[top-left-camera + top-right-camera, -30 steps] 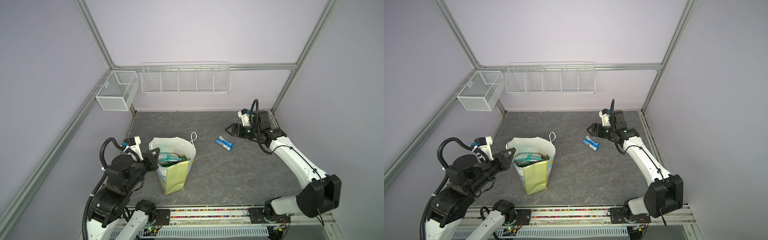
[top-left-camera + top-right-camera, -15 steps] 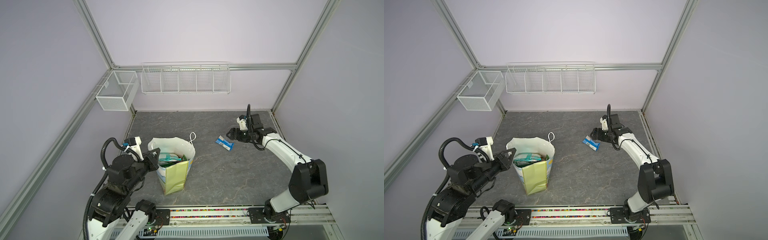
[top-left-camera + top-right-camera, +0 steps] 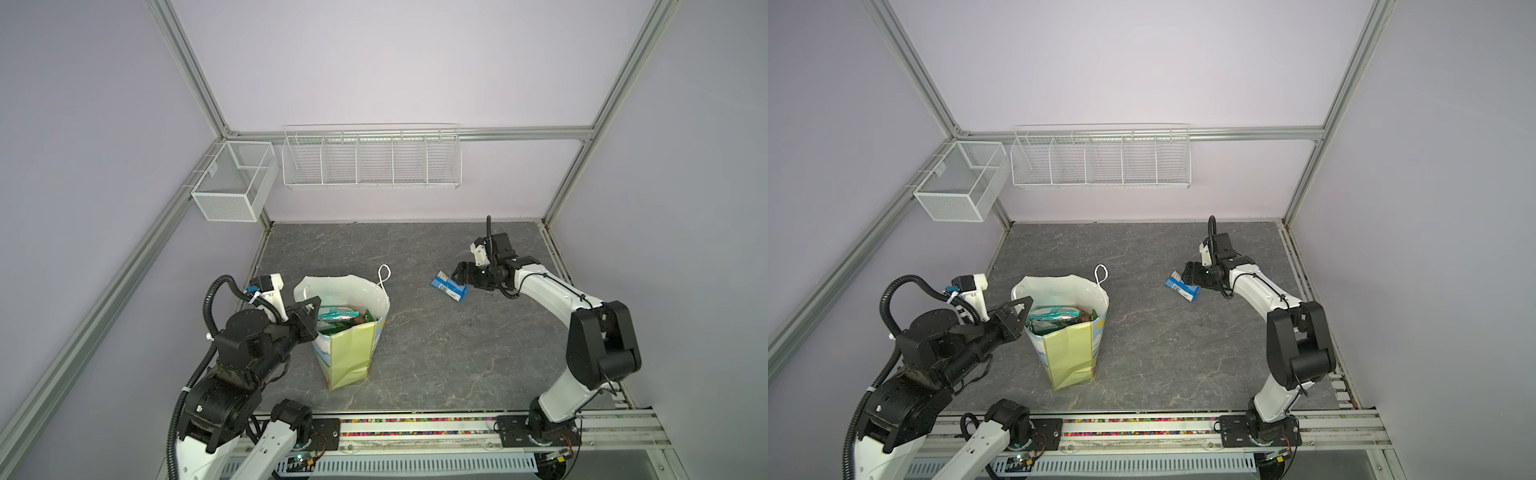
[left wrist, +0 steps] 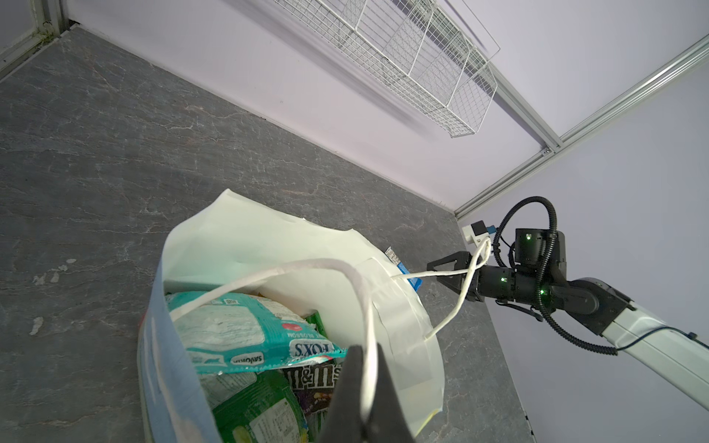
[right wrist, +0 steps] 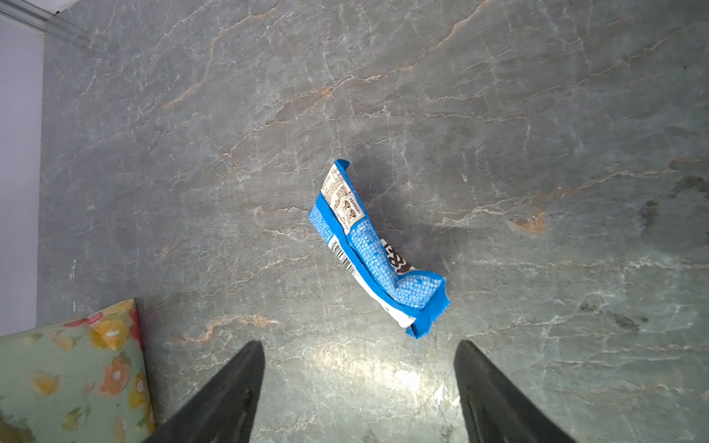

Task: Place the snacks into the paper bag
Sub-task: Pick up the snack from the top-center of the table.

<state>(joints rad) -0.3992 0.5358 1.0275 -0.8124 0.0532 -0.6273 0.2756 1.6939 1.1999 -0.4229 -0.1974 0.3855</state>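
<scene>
The left gripper (image 4: 363, 354) is clenched on a white cord handle (image 4: 307, 265) of the paper bag (image 3: 351, 357), which stands upright with several snacks (image 4: 245, 337) inside. The right gripper (image 5: 358, 347) has its jaws released wide, and one blue snack (image 5: 374, 249) lies on the table (image 5: 537, 115) just in front of them, apart from the bag.

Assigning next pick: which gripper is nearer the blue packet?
Right. The right gripper, jaws open, is beside the blue packet; the left gripper, far off, grips the paper bag handle.
</scene>
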